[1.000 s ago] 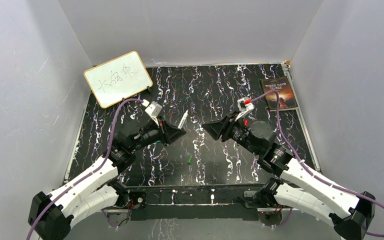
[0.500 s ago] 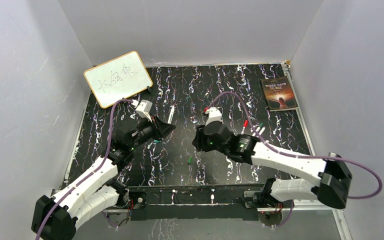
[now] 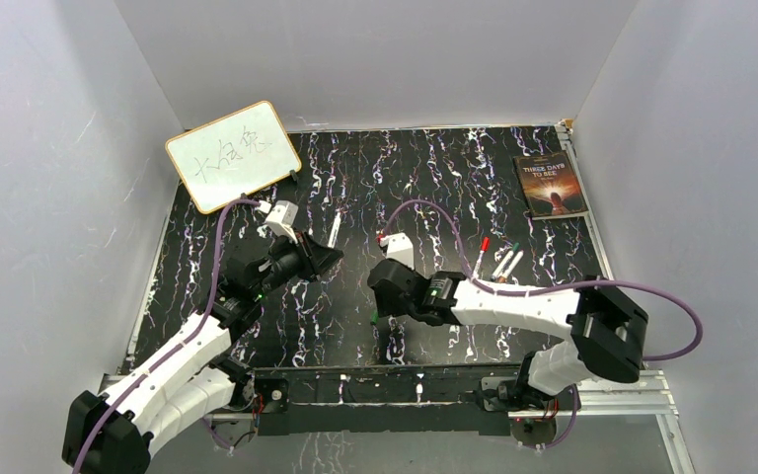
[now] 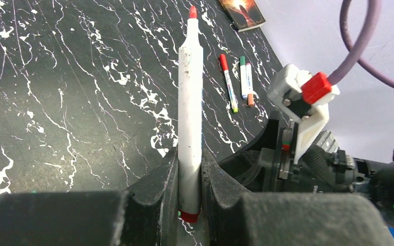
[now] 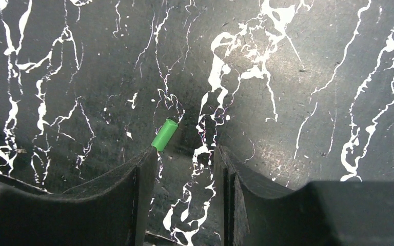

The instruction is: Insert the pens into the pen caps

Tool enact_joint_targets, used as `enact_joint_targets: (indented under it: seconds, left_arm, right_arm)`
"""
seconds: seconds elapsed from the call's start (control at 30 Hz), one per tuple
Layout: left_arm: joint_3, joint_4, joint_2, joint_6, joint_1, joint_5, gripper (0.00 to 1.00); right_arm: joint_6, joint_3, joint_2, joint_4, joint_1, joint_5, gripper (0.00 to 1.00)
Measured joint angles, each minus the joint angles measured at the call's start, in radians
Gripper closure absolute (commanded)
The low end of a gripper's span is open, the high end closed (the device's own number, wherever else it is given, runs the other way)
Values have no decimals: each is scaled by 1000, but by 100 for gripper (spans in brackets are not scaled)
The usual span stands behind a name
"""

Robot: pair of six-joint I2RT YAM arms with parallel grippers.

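Note:
My left gripper (image 3: pixel 328 259) (image 4: pixel 190 156) is shut on a white-barrelled pen (image 4: pixel 190 92) with a bare red tip pointing away and a red end at the jaws; the pen also shows in the top view (image 3: pixel 335 231). My right gripper (image 3: pixel 382 310) (image 5: pixel 184 156) is open, low over the table. A small green pen cap (image 5: pixel 164 134) (image 3: pixel 372 318) lies on the table just off its left fingertip (image 5: pixel 146 164), not between the jaws. Three more pens (image 3: pixel 498 259) (image 4: pixel 238 79) lie together at the right.
A whiteboard (image 3: pixel 233 154) leans at the back left corner. A dark book (image 3: pixel 551 184) lies at the back right. The black white-streaked tabletop (image 3: pixel 434 178) is walled in by grey panels. The right wrist (image 4: pixel 308 97) sits close to my left gripper.
My right arm has swung left and down across the table to the green cap. My left gripper has drawn back slightly left, still holding the pen.

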Motion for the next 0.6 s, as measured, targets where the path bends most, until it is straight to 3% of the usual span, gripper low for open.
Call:
enact_joint_targets:
  seconds: [0.6]
  left_arm:
    - [-4,-37,-35,20,1,-3,100]
  right_arm:
    - [-11,80,159,11,2,-50,59]
